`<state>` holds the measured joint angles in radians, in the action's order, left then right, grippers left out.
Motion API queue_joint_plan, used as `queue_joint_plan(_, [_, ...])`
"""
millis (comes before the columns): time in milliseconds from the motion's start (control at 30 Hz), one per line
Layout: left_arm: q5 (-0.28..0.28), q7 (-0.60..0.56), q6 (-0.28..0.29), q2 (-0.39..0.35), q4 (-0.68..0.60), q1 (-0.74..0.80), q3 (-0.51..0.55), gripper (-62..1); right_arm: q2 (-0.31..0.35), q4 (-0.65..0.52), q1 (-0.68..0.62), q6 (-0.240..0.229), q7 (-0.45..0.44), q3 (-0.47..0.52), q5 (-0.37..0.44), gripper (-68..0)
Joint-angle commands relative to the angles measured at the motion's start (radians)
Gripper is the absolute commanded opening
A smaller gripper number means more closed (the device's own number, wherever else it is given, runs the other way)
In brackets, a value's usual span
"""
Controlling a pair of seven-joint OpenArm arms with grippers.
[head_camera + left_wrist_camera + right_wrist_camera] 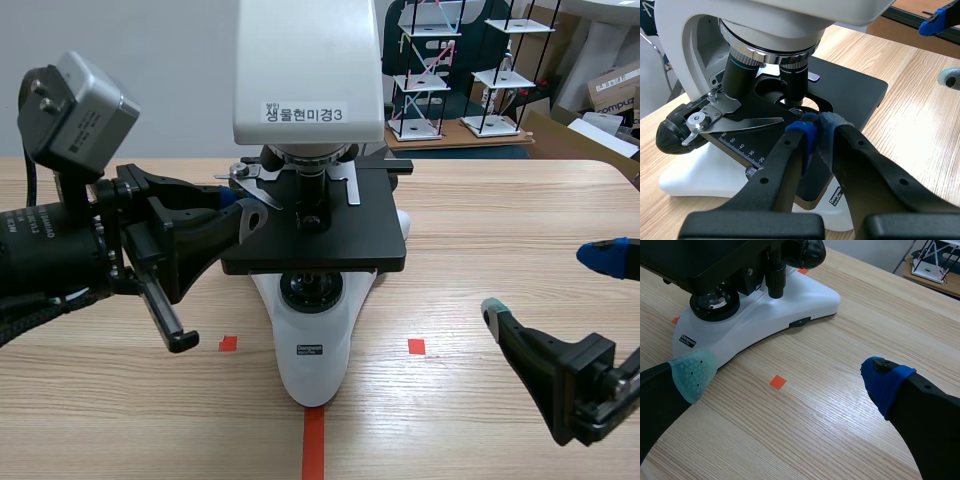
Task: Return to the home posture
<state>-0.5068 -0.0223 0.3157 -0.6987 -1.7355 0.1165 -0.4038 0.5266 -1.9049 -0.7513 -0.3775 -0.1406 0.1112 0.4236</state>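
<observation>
A pale wooden table [500,220] ran away to its far edge; a plain white wall [150,60] stood behind at the left; at the far right stood small white tiered racks [425,75] with black posts; a cardboard box [612,90] sat near them.

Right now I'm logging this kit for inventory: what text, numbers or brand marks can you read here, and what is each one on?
"생물현미경3": white label on the microscope head; the small red print above it is too small to read.
"40", "20": among the numbers of the ruler scale along the black stage.
"compuz", cut off by the picture's edge: cardboard box.
Brand plate on the white base: too small to read.
</observation>
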Motion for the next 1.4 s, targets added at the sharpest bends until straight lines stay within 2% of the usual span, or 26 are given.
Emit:
queue_joint_plan(0, [-0.013, -0.011, 0.001, 0.006, -0.011, 0.0, -0.001, -58.0, 0.005, -0.015, 0.003, 0.003, -0.014, 0.006, 0.008, -3.3])
queue_joint_plan(600, [-0.013, -0.014, 0.001, 0.005, -0.011, 0.0, -0.001, -57.9, 0.005, -0.015, 0.003, 0.003, -0.014, 0.006, 0.008, -3.3])
queue_joint_plan(667, [-0.013, -0.014, 0.001, 0.005, -0.011, 0.0, -0.001, -56.1, 0.005, -0.015, 0.003, 0.003, -0.014, 0.006, 0.008, -3.3])
queue_joint_plan(733, [-0.013, -0.014, 0.0, 0.005, -0.011, 0.004, 0.001, -50.4, 0.005, -0.015, 0.003, 0.003, -0.014, 0.006, 0.008, -3.3])
queue_joint_plan(867, [-0.002, -0.019, -0.028, 0.005, -0.011, 0.024, 0.01, -32.9, 0.005, -0.015, 0.003, 0.003, -0.014, 0.006, 0.008, -3.3])
queue_joint_plan(1033, [0.009, -0.08, -0.037, 0.005, -0.011, 0.116, 0.09, -13.7, 0.004, -0.015, 0.003, 0.002, -0.014, 0.006, 0.008, -3.3])
queue_joint_plan(1200, [0.079, -0.177, -0.037, 0.005, -0.013, 0.248, 0.207, -2.3, -0.004, -0.015, 0.003, -0.005, -0.014, 0.006, 0.008, -3.3])
queue_joint_plan(1267, [0.085, -0.206, -0.037, 0.005, -0.013, 0.301, 0.254, 1.3, -0.004, -0.015, 0.003, -0.005, -0.014, 0.006, 0.008, -3.3])
queue_joint_plan(1367, [0.085, -0.241, -0.035, 0.005, -0.018, 0.38, 0.323, 1.4, -0.004, -0.015, 0.003, -0.005, -0.014, 0.006, 0.008, -3.3])
